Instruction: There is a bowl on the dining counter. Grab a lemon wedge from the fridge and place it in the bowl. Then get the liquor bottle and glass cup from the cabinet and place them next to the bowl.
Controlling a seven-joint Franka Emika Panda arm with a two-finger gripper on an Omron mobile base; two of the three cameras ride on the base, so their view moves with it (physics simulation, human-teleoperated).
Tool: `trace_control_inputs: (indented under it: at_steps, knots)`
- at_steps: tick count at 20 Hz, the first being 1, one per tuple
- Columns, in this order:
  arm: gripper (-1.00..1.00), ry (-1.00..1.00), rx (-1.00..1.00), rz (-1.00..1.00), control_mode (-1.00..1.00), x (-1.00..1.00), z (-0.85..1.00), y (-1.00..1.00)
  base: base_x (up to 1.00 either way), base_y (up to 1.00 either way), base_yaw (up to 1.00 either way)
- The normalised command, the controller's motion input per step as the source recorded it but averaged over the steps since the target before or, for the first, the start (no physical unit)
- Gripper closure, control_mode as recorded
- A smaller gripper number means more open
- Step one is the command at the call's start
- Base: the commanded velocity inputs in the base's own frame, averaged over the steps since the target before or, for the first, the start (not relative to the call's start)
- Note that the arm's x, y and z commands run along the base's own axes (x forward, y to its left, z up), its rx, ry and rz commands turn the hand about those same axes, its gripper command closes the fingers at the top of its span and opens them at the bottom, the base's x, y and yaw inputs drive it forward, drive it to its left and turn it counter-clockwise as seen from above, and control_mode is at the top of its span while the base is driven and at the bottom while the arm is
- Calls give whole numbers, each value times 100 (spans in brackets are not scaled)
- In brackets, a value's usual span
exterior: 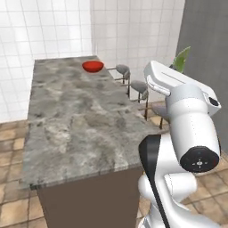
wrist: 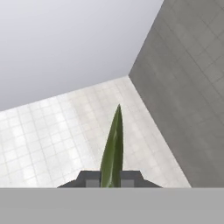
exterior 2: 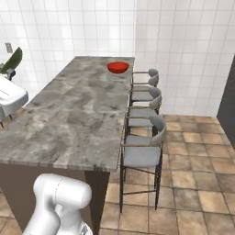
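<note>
One thin yellowish-green lemon wedge (wrist: 113, 151) sits pinched in your claw (wrist: 111, 179); the shallow red bowl (exterior: 93, 66) rests at the grey-brown marble counter's (exterior: 75, 120) 12 o'clock end. No writing is readable.

We see the long marble desk (exterior: 80, 120) carrying one red bowl (exterior: 93, 66) at its far end, near the stool-side edge.
</note>
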Motion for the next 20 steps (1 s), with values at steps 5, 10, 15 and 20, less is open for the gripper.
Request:
trace_control_inputs:
  at_steps: [5, 10, 15, 20]
  knots:
    - [100, 0, 0, 0, 100, 0, 0, 0, 22, -100, 7]
    - [100, 0, 0, 0, 100, 0, 0, 0, 24, -100, 11]
    - [100, 0, 0, 0, 100, 0, 0, 0, 30, -100, 14]
    - [100, 0, 0, 0, 100, 0, 0, 0, 36, -97, 22]
